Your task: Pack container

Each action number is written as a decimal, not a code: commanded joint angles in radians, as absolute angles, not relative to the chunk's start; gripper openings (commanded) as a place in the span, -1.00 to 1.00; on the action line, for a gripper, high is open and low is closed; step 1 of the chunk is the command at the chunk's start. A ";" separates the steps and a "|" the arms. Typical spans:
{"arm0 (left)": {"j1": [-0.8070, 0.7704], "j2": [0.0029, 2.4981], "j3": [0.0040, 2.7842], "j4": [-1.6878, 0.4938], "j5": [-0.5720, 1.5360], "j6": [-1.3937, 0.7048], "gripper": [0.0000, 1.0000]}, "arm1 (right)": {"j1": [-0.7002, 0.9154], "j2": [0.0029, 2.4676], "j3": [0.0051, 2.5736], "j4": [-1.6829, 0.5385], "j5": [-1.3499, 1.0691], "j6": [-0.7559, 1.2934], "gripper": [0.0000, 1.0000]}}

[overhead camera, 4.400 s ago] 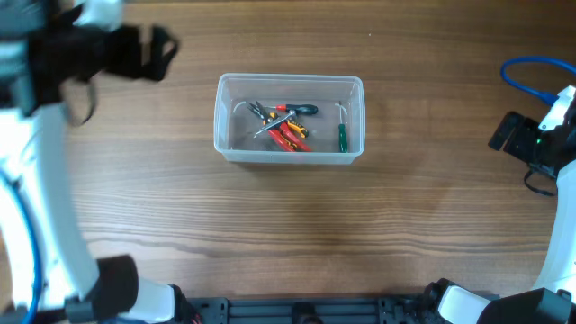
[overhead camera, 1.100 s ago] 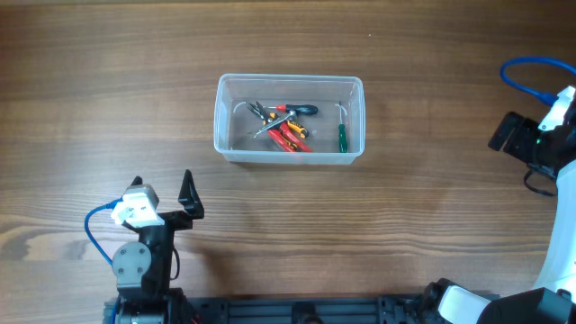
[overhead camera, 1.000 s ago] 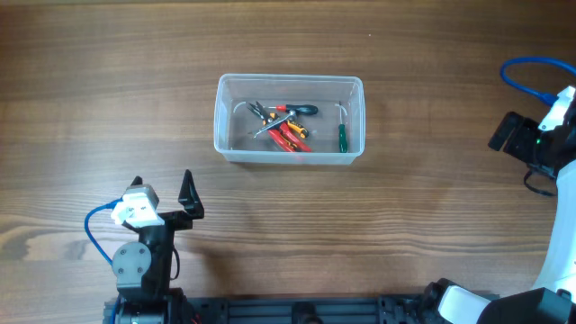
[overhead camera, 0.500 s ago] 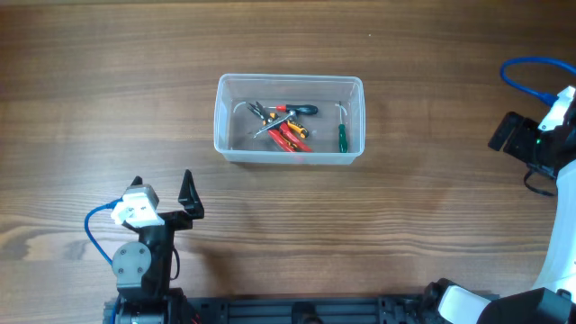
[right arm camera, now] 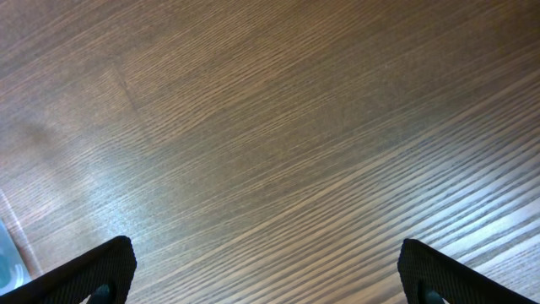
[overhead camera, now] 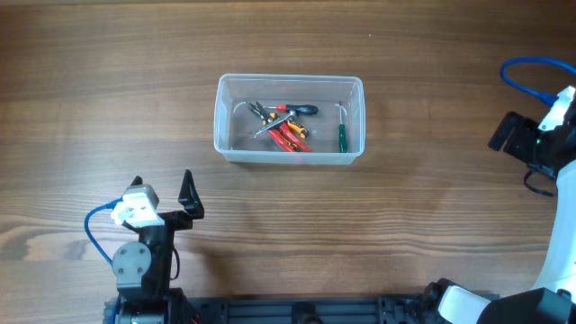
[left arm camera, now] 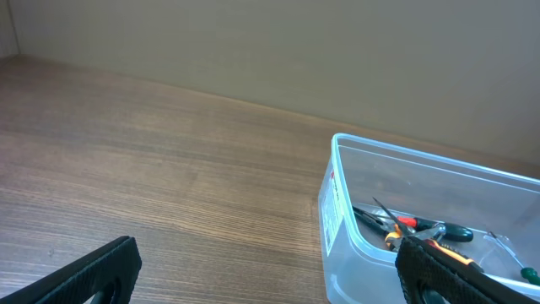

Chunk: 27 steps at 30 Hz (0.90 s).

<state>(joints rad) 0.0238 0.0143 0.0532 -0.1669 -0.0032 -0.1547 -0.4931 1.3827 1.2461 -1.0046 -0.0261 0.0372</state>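
The clear plastic container (overhead camera: 219,121) stands at the middle of the table, a little to the back. Inside lie red- and orange-handled pliers (overhead camera: 286,130) and a green-handled screwdriver (overhead camera: 342,135). My left gripper (overhead camera: 161,183) sits at the front left, well short of the container, open and empty. In the left wrist view its fingers (left arm camera: 266,274) are wide apart, with the container (left arm camera: 336,211) ahead to the right and the tools (left arm camera: 413,230) visible in it. My right gripper (overhead camera: 509,133) is at the far right edge; its fingers (right arm camera: 266,270) are wide apart over bare wood.
The wooden table (overhead camera: 360,234) runs all around the container. A blue cable (overhead camera: 531,70) loops at the back right beside the right arm. The left arm's base (overhead camera: 135,265) sits at the front edge.
The left arm, earlier raised at the far left, has come down to the front left. Over the last second nothing has moved.
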 commanded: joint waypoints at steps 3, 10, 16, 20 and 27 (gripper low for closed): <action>0.018 0.006 0.045 -0.160 -0.016 -0.136 1.00 | -0.495 1.299 1.244 -1.002 -0.035 0.052 0.99; 0.018 0.006 0.045 -0.160 -0.017 -0.135 1.00 | -0.495 1.272 1.244 -1.002 -0.035 0.052 0.99; 0.018 0.006 0.045 -0.160 -0.017 -0.135 1.00 | -0.495 1.196 1.243 -0.981 -0.027 0.051 0.99; 0.018 0.006 0.045 -0.160 -0.017 -0.135 1.00 | -0.456 1.029 1.235 -0.956 -0.035 0.125 0.99; 0.018 0.006 0.045 -0.160 -0.017 -0.135 1.00 | -0.236 0.728 0.988 -0.527 -0.035 0.168 0.99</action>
